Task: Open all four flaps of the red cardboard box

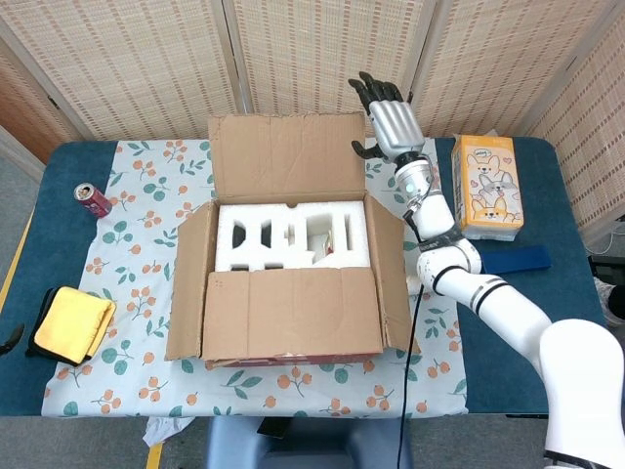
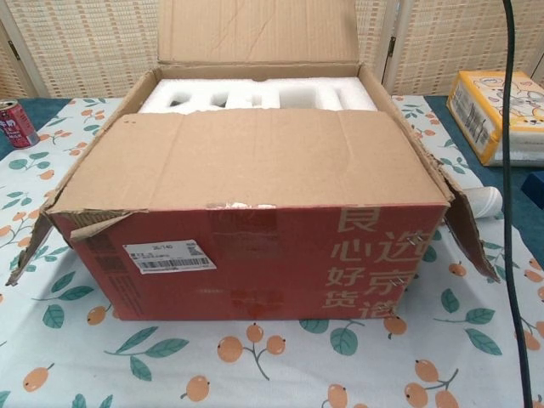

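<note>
The red cardboard box (image 2: 255, 255) stands mid-table on the flowered cloth. Its back flap (image 1: 285, 156) (image 2: 255, 30) is raised upright. The front flap (image 1: 290, 313) (image 2: 246, 157) lies flat over the box's near half. Both side flaps, the left one (image 1: 190, 283) and the right one (image 1: 391, 278), hang outward. White foam (image 1: 293, 234) (image 2: 255, 93) fills the inside. My right hand (image 1: 389, 122) is at the back flap's upper right corner, fingers stretched upward, thumb beside the flap's edge, holding nothing. A dark tip (image 1: 10, 337) at the left frame edge may be my left hand.
A soda can (image 1: 94, 198) (image 2: 15, 123) stands at the far left. A yellow cloth (image 1: 70, 322) lies at the near left. An orange tissue box (image 1: 488, 186) (image 2: 501, 115) and a blue block (image 1: 513, 260) sit to the right. A black cable (image 2: 507, 170) hangs at the right.
</note>
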You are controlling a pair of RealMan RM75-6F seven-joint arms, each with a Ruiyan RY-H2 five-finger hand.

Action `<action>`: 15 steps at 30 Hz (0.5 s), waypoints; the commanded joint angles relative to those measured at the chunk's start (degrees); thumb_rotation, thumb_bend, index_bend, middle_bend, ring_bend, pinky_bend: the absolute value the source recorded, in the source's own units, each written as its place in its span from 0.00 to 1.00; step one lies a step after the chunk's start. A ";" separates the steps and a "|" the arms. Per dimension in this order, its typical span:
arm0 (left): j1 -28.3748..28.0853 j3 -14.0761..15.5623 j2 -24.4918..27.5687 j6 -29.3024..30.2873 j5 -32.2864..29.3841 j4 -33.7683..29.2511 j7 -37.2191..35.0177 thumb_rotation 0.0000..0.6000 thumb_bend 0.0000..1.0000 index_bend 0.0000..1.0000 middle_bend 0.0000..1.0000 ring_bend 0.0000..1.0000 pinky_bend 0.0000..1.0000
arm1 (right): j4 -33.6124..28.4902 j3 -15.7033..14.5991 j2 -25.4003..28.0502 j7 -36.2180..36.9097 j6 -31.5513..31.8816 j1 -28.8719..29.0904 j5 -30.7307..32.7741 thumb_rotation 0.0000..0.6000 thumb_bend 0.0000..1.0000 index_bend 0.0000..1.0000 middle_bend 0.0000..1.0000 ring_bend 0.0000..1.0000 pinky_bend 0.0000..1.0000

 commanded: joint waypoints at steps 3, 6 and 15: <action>-0.01 -0.13 -0.28 -0.28 -0.79 0.22 0.74 1.00 0.32 0.00 0.01 0.00 0.01 | 2.20 -2.43 -1.06 9.85 -4.26 0.11 -5.90 1.00 0.38 0.00 0.00 0.00 0.00; -0.02 -0.28 -0.37 -0.26 -1.08 0.30 0.99 1.00 0.32 0.00 0.01 0.00 0.01 | -5.30 -3.01 3.34 15.68 -4.37 -2.33 -9.27 1.00 0.38 0.00 0.00 0.00 0.00; -0.45 -1.07 -2.24 0.89 -2.58 1.20 6.01 1.00 0.32 0.00 0.01 0.00 0.01 | -33.08 -3.80 21.77 39.10 -7.38 -11.33 -20.28 1.00 0.38 0.00 0.00 0.00 0.01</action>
